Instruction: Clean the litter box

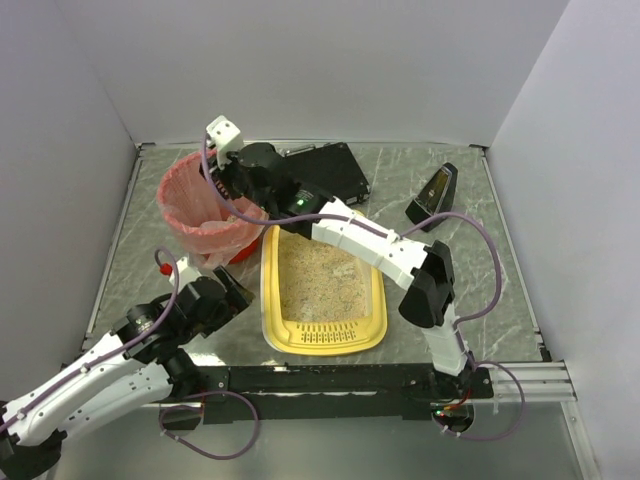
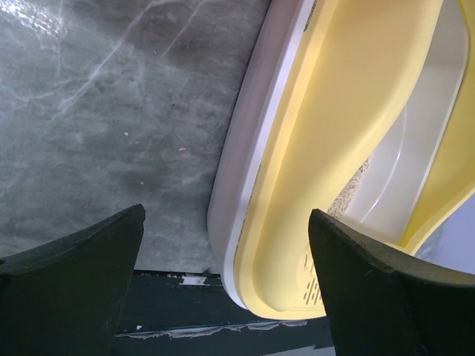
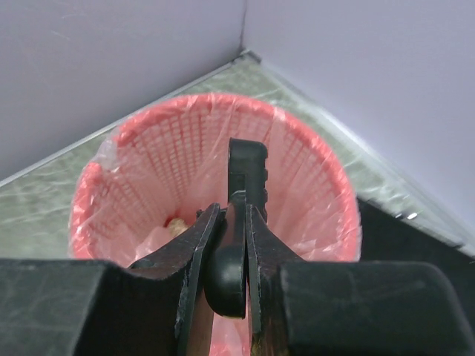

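The yellow litter box (image 1: 322,337) with beige litter lies in the middle of the table, its slotted strip at the near end. In the left wrist view its yellow rim (image 2: 334,148) sits over a white base. My left gripper (image 1: 237,293) is open and empty, just left of the box's near left corner, also seen in the left wrist view (image 2: 226,285). My right gripper (image 1: 232,190) is shut on a black scoop (image 3: 245,178) and holds it over the pink-lined bin (image 1: 205,205). A small beige lump (image 3: 175,222) lies in the bin.
A flat black case (image 1: 335,170) lies at the back behind the right arm. A black wedge-shaped object (image 1: 434,195) lies at the back right. White walls close in the table on three sides. A dark rail (image 1: 330,378) runs along the near edge.
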Robot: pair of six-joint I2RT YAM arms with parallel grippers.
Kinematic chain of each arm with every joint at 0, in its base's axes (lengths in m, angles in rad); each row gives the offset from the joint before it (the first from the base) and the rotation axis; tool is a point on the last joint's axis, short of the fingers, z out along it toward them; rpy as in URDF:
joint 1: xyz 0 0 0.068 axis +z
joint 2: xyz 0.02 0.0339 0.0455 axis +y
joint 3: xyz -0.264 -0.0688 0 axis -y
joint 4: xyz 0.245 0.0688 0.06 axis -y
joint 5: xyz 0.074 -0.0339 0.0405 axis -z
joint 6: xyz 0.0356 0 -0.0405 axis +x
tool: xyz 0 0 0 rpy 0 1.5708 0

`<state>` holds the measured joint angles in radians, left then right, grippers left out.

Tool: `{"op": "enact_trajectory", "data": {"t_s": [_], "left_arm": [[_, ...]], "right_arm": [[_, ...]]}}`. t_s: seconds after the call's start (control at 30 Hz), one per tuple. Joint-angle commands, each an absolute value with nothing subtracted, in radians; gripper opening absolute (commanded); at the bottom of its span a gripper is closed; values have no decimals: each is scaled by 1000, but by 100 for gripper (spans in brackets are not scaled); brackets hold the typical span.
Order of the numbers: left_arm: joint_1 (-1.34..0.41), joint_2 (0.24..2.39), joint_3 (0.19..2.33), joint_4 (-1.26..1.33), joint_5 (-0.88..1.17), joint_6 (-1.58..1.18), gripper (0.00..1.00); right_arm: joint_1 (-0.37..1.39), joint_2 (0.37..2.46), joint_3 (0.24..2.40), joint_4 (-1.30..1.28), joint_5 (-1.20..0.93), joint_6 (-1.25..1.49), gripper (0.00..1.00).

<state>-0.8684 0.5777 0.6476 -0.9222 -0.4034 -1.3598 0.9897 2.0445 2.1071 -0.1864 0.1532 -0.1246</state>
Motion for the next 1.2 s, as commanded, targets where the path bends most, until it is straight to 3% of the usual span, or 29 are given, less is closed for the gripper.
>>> {"op": "enact_trajectory", "data": {"t_s": [0.0, 0.2, 0.3, 0.4, 0.63, 0.8, 0.9, 0.93, 1.03, 1.17], "left_arm": [[-871, 552, 629, -876, -376, -1384, 97], [-871, 531, 595, -833, -341, -1371, 97], [-871, 525, 591, -813, -336, -1358, 97], [-871, 525, 594, -787, -328, -1336, 97], [-871, 571, 630, -758, -351, -1324, 97], [-867, 694, 751, -744, -469, -1250, 97], [-796, 825, 833, -801, -445, -1165, 97], [-693, 856, 848, -781, -396, -1126, 97], [-447, 966, 856, -701, -96, -991, 97], [-411, 1045, 890, -704, -147, -827, 97]], "right_arm": [[982, 1983, 2185, -93, 271, -226, 0], [951, 1873, 2212, -259, 256, -50, 0], [872, 1754, 2142, -399, 105, 159, 0], [790, 1584, 1936, -390, -49, 302, 0], [671, 1228, 1441, -345, -110, 348, 0], [531, 1215, 1272, -304, -353, 220, 0], [517, 1270, 1204, -220, -446, 102, 0], [517, 1290, 1206, -224, -466, 82, 0], [518, 1377, 1290, -370, -428, 9, 0], [517, 1468, 1417, -575, -311, -37, 0]]}}
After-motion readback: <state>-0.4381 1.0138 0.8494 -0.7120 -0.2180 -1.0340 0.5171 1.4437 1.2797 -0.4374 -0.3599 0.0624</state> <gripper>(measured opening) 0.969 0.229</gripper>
